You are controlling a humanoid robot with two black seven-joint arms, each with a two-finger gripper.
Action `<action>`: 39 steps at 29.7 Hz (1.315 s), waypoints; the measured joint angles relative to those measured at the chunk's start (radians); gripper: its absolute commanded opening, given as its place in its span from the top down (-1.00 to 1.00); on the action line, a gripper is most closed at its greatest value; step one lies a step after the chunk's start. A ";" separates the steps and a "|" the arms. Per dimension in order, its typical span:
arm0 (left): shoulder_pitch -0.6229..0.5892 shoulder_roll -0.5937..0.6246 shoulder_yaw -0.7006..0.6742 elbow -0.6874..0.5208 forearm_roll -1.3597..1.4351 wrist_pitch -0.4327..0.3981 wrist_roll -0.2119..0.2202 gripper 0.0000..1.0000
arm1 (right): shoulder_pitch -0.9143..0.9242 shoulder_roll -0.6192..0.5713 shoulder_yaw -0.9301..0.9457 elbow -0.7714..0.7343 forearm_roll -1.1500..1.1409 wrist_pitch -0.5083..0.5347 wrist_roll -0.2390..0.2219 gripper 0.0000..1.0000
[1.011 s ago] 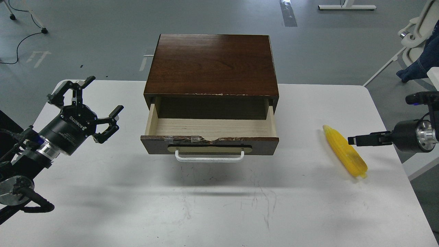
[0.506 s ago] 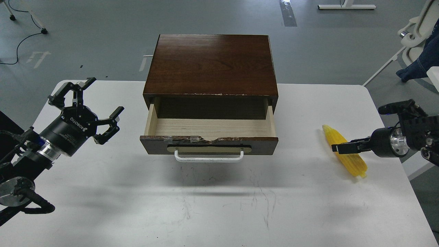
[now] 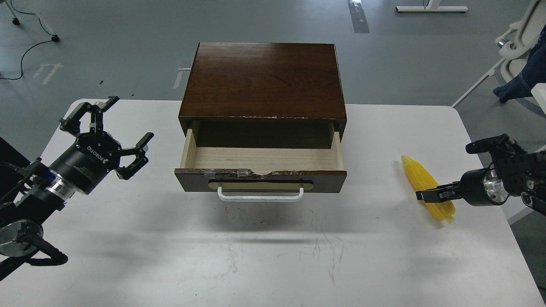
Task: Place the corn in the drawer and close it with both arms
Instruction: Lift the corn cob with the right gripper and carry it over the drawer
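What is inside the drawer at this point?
The drawer stands open, showing only bare pale wood. Its front strip, behind the front panel, is hidden. The corn lies on the table.

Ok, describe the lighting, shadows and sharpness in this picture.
Head view: even overhead light, everything sharp, no blur; the drawer casts a soft shadow forward onto the table; mild sheen on the cabinet top; the dark right end effector shows little detail over the corn.

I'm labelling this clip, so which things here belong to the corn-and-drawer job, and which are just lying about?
Part of the job:
- corn, on the table
- drawer, open and empty
- left gripper, open
- right gripper, at the corn

Just lying about:
- white table
- floor cable
- chair
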 measured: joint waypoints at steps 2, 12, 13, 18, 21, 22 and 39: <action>0.000 0.000 0.000 0.000 0.000 0.000 0.000 -1.00 | 0.044 -0.024 0.006 0.038 0.006 -0.002 0.000 0.97; -0.002 0.000 -0.002 -0.003 0.001 0.000 0.000 -1.00 | 0.450 -0.082 -0.002 0.249 0.190 0.013 0.000 0.92; -0.002 0.001 -0.002 -0.003 0.001 0.000 0.000 -1.00 | 0.491 -0.081 -0.006 0.272 0.198 0.017 0.000 0.89; -0.002 0.002 -0.002 -0.003 0.002 0.000 0.000 -1.00 | 0.702 -0.035 -0.069 0.366 0.209 0.052 0.000 0.87; -0.002 0.002 -0.002 -0.003 0.002 0.000 0.000 -1.00 | 0.808 0.026 -0.143 0.408 0.210 0.059 0.000 0.87; -0.002 0.002 -0.002 -0.003 0.002 0.000 0.000 -1.00 | 0.835 0.049 -0.163 0.416 0.209 0.059 0.000 0.87; -0.001 0.010 -0.003 -0.002 0.002 0.000 0.000 -1.00 | 0.863 0.390 -0.335 0.349 0.200 0.040 0.000 0.16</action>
